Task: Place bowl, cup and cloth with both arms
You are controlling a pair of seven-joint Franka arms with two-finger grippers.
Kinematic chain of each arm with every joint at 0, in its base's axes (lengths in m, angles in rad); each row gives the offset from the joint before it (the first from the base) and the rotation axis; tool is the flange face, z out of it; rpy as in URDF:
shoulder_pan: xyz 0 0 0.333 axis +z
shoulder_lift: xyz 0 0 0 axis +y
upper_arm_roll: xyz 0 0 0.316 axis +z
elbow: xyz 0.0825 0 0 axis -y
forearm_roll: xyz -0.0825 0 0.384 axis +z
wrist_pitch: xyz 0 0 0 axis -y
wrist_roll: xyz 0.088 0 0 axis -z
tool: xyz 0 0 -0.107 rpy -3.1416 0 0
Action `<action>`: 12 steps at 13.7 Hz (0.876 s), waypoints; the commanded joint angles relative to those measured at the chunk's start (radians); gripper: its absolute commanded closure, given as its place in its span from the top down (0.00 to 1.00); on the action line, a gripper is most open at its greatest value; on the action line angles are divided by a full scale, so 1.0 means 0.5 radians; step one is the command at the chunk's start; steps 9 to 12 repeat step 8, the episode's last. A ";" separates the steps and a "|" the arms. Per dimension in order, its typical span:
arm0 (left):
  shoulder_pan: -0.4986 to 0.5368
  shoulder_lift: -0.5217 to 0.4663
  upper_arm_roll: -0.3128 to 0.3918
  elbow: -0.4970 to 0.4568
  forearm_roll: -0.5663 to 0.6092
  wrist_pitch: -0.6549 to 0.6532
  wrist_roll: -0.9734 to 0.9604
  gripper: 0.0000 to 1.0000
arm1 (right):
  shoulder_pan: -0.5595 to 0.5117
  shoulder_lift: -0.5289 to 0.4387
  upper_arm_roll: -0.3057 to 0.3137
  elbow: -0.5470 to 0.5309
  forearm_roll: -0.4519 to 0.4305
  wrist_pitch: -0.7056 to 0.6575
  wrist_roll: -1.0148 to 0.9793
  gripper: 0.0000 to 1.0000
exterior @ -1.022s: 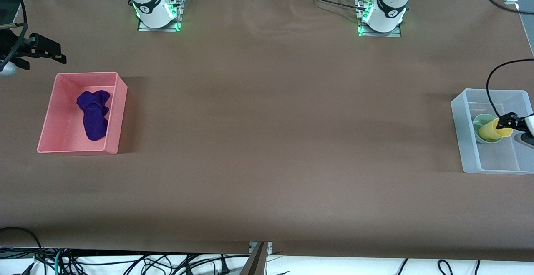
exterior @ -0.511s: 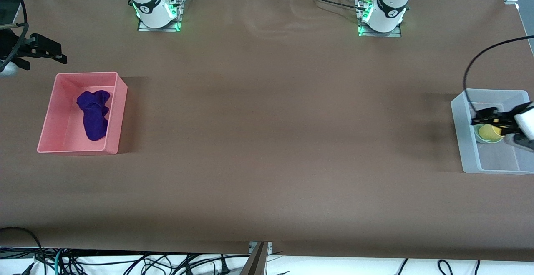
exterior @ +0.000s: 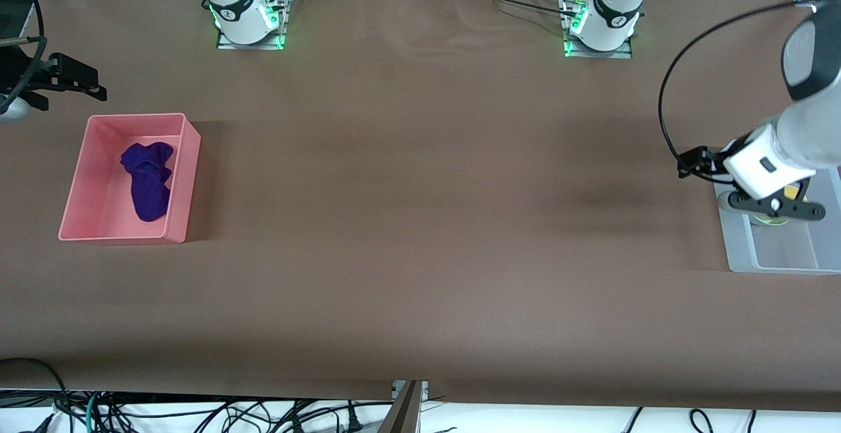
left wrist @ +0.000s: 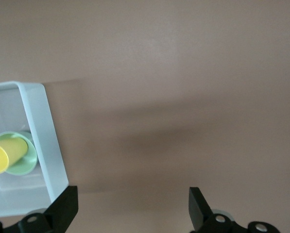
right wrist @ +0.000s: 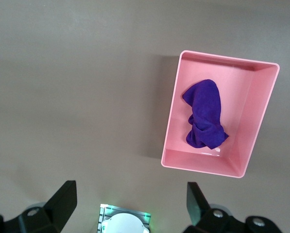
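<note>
The yellow cup [left wrist: 4,154] lies on its side in the mint-green bowl [left wrist: 27,162], inside the clear bin [left wrist: 43,138]. In the front view my left hand hides most of the cup [exterior: 790,193] and the bowl [exterior: 774,221]. My left gripper [exterior: 698,162] is open and empty, raised over the bare table beside the clear bin [exterior: 742,249]; its midpoint also shows in the left wrist view [left wrist: 132,208]. The purple cloth [exterior: 148,180] lies bunched in the pink bin [exterior: 187,177]. My right gripper [exterior: 92,88] is open and empty, held high beside the pink bin.
In the right wrist view the cloth [right wrist: 205,116] lies in the pink bin [right wrist: 171,121], and the right arm's base [right wrist: 125,221] shows between my right gripper's [right wrist: 130,204] fingers. Brown table cover spans the space between the bins. Cables hang at the front edge.
My left gripper let go of the yellow cup, which now rests in the bowl, then rose and moved out of the clear bin toward the table's middle. The right arm has not moved.
</note>
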 commanded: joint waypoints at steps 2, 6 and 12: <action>-0.242 -0.416 0.319 -0.497 -0.166 0.286 -0.167 1.00 | 0.013 0.014 0.006 0.042 -0.013 0.009 0.012 1.00; -0.236 -0.463 0.319 -0.565 -0.141 0.391 0.048 1.00 | 0.016 0.014 0.009 0.042 -0.013 0.012 0.036 1.00; -0.233 -0.463 0.319 -0.565 -0.157 0.388 0.042 1.00 | 0.019 0.039 0.009 0.064 -0.019 0.064 0.012 1.00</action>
